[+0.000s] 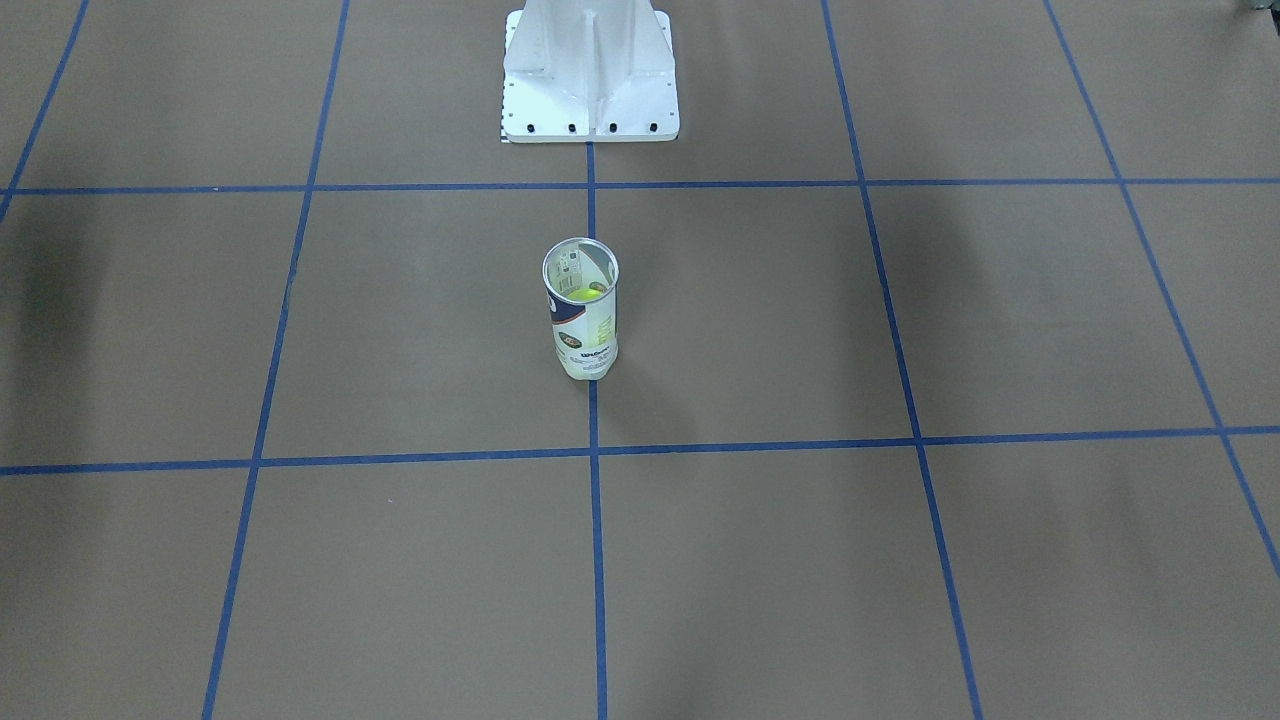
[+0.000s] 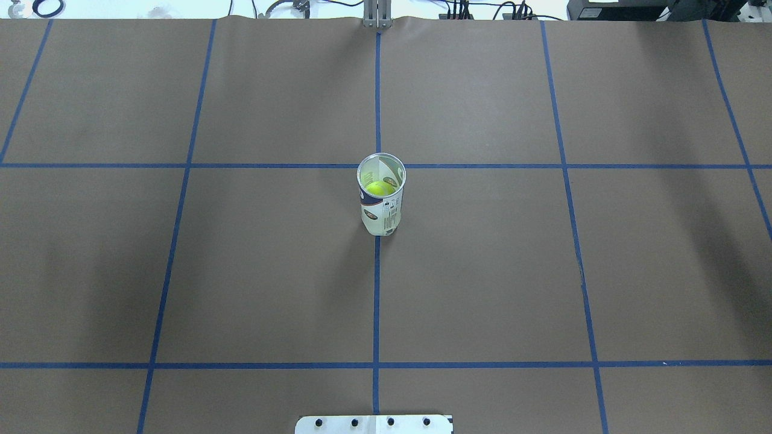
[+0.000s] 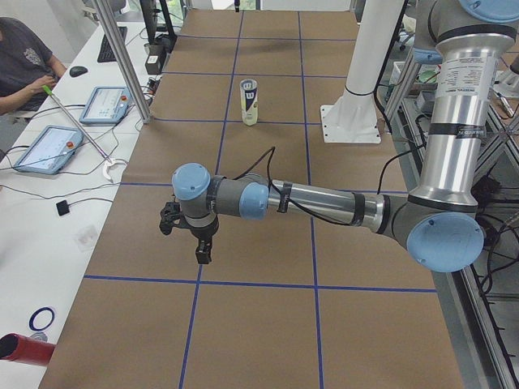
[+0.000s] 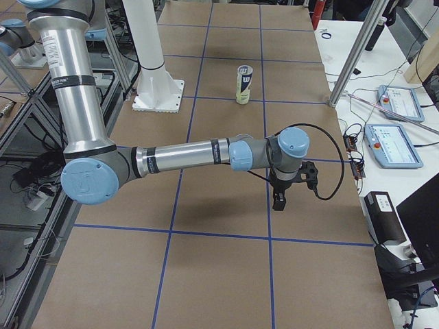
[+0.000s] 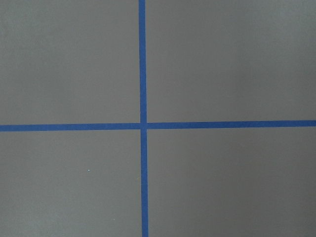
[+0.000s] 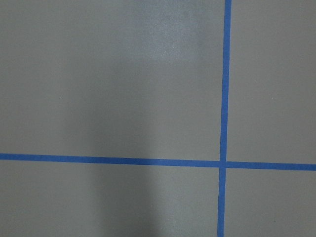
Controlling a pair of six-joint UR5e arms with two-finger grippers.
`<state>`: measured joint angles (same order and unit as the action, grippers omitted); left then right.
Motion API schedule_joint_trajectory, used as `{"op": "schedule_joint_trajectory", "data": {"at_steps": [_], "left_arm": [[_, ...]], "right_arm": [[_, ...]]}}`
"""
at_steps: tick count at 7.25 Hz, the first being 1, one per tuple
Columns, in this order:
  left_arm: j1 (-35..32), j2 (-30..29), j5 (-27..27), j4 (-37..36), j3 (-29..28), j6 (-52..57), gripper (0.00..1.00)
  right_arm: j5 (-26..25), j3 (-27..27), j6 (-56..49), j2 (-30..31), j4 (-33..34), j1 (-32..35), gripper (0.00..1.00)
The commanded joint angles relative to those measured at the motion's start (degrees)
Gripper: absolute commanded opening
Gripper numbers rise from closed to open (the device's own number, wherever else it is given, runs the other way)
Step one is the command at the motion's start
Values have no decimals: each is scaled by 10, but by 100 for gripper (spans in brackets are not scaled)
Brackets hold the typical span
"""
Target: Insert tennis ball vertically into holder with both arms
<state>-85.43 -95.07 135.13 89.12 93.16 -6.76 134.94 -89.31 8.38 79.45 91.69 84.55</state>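
Observation:
The holder [image 1: 582, 330] stands upright at the table's middle, on a blue tape line. It is a clear can with a white and navy label and a silver rim. A yellow-green tennis ball [image 2: 380, 188] sits inside it. The holder also shows in the overhead view [image 2: 381, 211] and both side views [image 3: 250, 101] [image 4: 243, 83]. Neither gripper is near it. My left gripper [image 3: 199, 247] hangs over the table's left end, and my right gripper [image 4: 279, 199] over the right end. Both show only in side views, and both are open. Both wrist views show only brown table and blue tape.
The white pedestal base [image 1: 590, 75] stands at the robot's edge of the table [image 2: 374, 424]. Aluminium posts [image 3: 122, 57] [image 4: 357, 55] rise at the far edge. Tablets [image 3: 45, 150] [image 4: 391, 144] and cables lie on the white bench, where a person [image 3: 24, 65] sits.

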Motion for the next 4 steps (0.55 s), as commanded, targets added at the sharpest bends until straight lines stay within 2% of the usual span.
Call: {"op": "schedule_joint_trajectory", "data": {"at_steps": [1, 4], "left_arm": [[-1, 1, 0, 0, 0, 1, 100], [0, 3, 0, 1, -1, 3, 100]], "right_arm": [[2, 0, -1, 0, -1, 0, 99], [1, 7, -6, 2, 3, 0, 99]]}}
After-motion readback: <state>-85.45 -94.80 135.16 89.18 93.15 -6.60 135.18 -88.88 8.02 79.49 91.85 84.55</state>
